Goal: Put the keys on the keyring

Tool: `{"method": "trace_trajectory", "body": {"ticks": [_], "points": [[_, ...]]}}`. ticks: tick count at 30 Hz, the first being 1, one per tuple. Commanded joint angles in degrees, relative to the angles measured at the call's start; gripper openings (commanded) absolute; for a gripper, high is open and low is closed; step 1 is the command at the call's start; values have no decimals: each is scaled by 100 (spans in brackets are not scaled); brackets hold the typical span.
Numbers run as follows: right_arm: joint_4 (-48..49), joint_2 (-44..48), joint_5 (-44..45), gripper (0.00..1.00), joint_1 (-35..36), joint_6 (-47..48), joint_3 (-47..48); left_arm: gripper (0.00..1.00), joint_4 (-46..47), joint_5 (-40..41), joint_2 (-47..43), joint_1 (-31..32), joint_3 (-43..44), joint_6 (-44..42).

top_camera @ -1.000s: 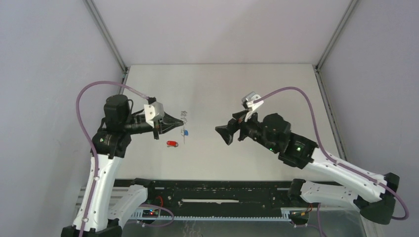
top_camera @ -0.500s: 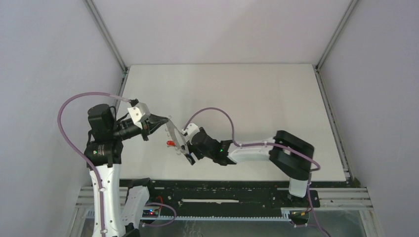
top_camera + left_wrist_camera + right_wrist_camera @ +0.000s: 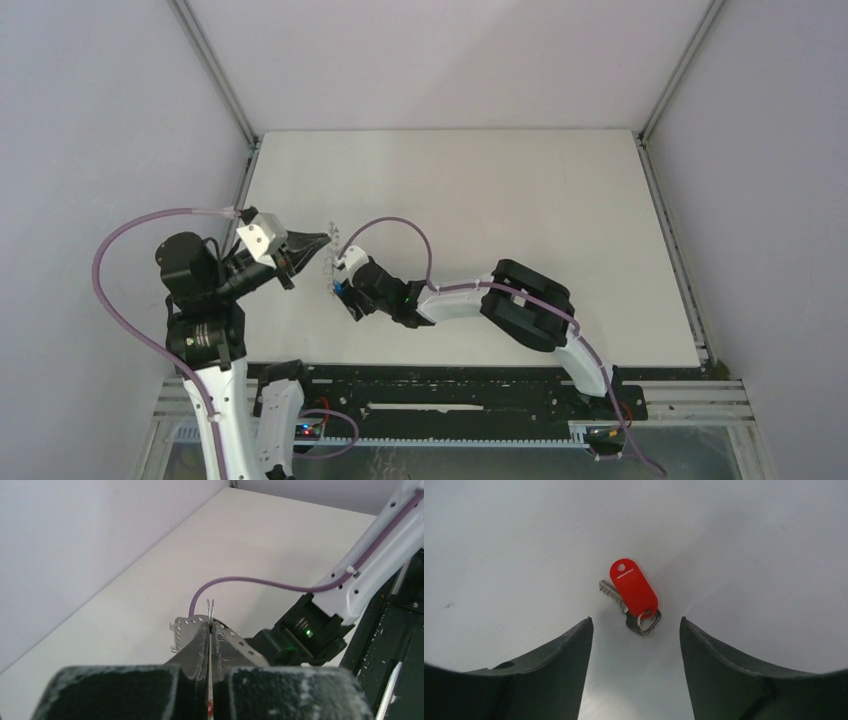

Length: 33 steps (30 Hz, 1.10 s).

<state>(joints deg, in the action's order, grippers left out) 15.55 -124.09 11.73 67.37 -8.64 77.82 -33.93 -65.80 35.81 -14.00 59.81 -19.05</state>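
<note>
The red key (image 3: 634, 587) lies flat on the table (image 3: 749, 540), tiny, light, probably skittery. My right gripper (image 3: 636, 630) hovers spread over it; I'd pinch the plastic head. Meanwhile my left gripper (image 3: 210, 630) clamps the keyring (image 3: 211, 607).

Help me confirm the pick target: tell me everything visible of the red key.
The red key has an oblong red plastic tag with a small hole and pale line at one end. A metal loop joins it to a silver blade partly beneath. It lies flat on the white table, untouched, before the open right gripper.
</note>
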Motion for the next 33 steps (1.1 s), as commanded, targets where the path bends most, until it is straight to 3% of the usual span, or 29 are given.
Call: {"method": "trace_trajectory", "body": {"ticks": [1, 6, 11, 23, 28, 33], "points": [[-431, -476, 221, 66, 39, 123, 698, 0, 369, 171, -261, -122, -8, 454], [-766, -707, 385, 37, 30, 211, 1029, 0, 660, 221, -486, -123, -12, 850], [-546, -142, 486, 0, -25, 100, 312, 0, 748, 283, -572, -122, -20, 949], [38, 3236, 757, 0, -497, -927, -2985, 0, 1187, 23, -663, -112, -169, 1272], [43, 4156, 449, 0, -811, -1362, -3636, 0, 1273, -76, -679, -93, -549, 1274], [-368, 4349, 532, 0, -943, -1728, -3695, 0, 1268, -98, -583, 100, -910, 1082]]}}
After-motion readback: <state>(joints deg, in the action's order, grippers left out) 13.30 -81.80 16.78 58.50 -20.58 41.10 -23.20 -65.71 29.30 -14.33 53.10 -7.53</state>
